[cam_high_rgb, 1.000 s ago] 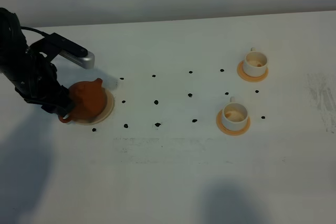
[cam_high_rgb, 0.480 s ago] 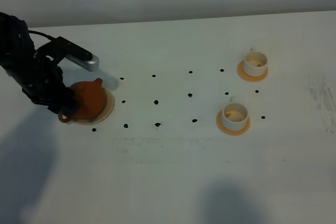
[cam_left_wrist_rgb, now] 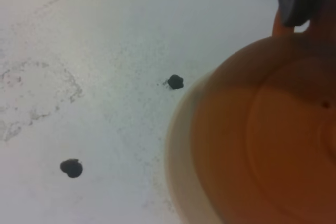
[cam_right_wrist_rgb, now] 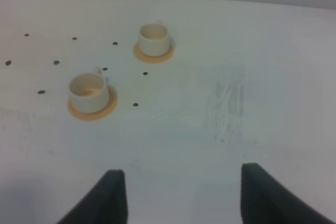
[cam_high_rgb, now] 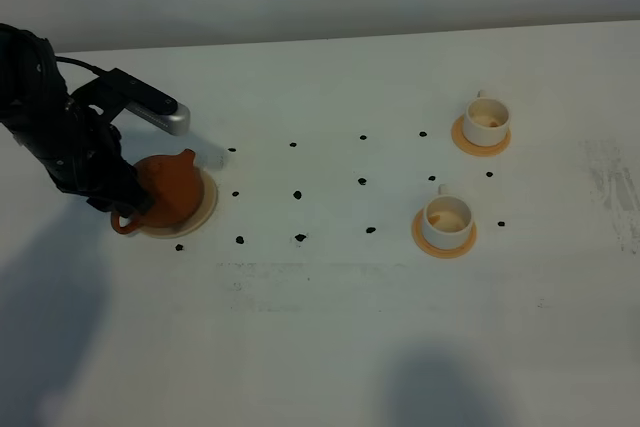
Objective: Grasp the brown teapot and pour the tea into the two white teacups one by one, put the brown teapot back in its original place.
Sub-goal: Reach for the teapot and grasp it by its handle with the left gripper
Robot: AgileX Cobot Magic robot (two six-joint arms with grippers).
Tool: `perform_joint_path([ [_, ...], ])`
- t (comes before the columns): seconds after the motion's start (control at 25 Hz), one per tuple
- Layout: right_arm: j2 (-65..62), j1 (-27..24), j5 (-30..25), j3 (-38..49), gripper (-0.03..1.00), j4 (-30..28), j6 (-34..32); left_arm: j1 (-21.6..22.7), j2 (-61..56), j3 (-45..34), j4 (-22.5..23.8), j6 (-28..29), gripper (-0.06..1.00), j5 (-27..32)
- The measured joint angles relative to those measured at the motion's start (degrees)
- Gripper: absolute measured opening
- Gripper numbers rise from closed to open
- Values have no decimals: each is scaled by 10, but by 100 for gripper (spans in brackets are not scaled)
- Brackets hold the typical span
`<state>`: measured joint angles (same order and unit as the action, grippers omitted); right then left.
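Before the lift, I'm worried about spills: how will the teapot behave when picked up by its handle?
The teapot looks like rigid clay, so it is probably heavy for its size and breakable. Its squat, round body sits beside the small loop handle, so it may swing or tilt when lifted. The surface looks smooth, so it is possibly slippery.

Brown teapot (cam_high_rgb: 168,192) upright on coaster (cam_high_rgb: 208,201), white teacups (cam_high_rgb: 486,117) (cam_high_rgb: 446,217) upright
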<state>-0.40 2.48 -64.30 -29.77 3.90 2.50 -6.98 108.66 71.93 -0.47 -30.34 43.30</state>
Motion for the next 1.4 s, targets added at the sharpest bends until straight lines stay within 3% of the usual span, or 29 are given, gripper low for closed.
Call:
perform_joint_path([
  [0.72,0,0,0,0,47,0,0,-2,10,0,0,0,33,5],
  [0.88,0,0,0,0,47,0,0,-2,10,0,0,1,24,5],
  [0.96,0,0,0,0,47,0,0,-2,10,0,-1,8,13,6],
  [1.4,0,0,0,0,47,0,0,-4,10,0,0,12,12,7],
])
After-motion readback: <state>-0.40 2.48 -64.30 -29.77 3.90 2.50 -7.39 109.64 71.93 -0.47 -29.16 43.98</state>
